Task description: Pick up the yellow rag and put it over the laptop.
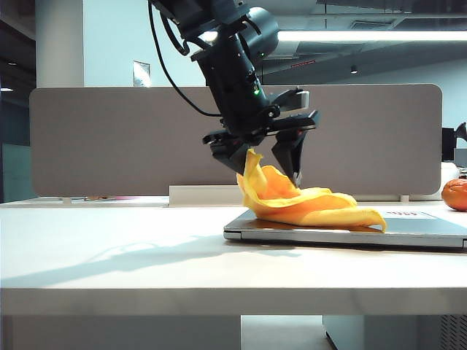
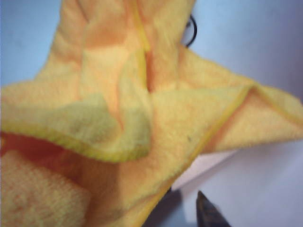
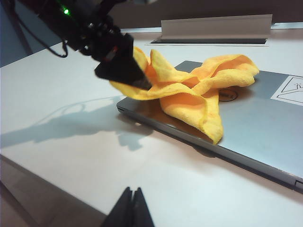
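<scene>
Left hand (image 1: 264,162): poised just above the laptop's (image 1: 408,232) left end, fingers spread fairly wide, one corner of the rag (image 1: 306,204) standing up between them; that corner is not pinched, at most brushing a finger. Right hand (image 3: 131,208): low over the worktop (image 1: 109,255), well clear of the laptop, fingertips pressed together, holding nothing.

Rag location: bunched on the laptop's left half, one fold hanging slightly past the lid's front edge, logo (image 3: 227,95) partly hidden, white sticker (image 3: 289,90) bare, right half of lid uncovered.

Risks, as judgement:
- Lifting away with fabric snagged on a finger: would drag the rag back off the laptop.
- Leaving it as it lies: leaves a crumpled heap, not a cover; most of the lid exposed.
- Overhanging fold plus peaked corner: could slump off the laptop's near edge.

Orientation: long axis roughly along the laptop's length, lying nearly flat; raised corner pointing up into the left hand, far tip tapering toward the sticker.
</scene>
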`<act>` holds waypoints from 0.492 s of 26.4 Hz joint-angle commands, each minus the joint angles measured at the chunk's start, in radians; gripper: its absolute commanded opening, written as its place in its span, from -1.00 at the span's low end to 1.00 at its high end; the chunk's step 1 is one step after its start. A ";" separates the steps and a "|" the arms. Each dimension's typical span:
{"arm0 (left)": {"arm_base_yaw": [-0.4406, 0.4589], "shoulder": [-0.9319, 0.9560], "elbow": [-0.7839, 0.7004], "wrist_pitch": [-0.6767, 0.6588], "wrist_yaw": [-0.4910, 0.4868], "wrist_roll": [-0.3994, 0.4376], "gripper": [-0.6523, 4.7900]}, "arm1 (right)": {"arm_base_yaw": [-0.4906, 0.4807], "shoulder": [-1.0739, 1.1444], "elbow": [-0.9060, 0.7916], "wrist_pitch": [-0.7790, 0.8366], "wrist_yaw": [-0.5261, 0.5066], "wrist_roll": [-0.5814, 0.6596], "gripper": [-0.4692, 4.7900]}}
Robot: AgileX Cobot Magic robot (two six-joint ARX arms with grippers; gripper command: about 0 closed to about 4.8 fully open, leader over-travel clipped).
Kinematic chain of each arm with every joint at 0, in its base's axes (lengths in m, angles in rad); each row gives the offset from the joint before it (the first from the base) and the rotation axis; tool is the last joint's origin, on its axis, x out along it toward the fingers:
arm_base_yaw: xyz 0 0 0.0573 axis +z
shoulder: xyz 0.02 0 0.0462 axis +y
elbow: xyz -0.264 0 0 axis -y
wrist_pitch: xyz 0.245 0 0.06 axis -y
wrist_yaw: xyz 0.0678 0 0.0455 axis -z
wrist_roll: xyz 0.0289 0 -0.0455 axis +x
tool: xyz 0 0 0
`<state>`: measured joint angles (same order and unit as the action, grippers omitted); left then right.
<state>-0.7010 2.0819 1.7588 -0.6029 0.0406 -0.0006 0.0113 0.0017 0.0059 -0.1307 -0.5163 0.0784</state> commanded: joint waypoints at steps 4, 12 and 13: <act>-0.002 -0.003 0.003 -0.135 -0.049 -0.018 0.43 | 0.000 -0.002 -0.006 0.011 0.000 0.000 -0.84; -0.002 -0.003 0.003 -0.214 -0.262 0.006 0.43 | 0.000 -0.002 -0.006 0.011 -0.002 0.000 -0.84; -0.002 -0.003 0.003 -0.213 -0.297 0.025 0.43 | 0.000 -0.002 -0.006 0.011 -0.002 0.000 -0.84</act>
<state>-0.7013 2.0823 1.7592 -0.8165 -0.2146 0.0017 0.0113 0.0017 0.0059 -0.1307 -0.5167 0.0784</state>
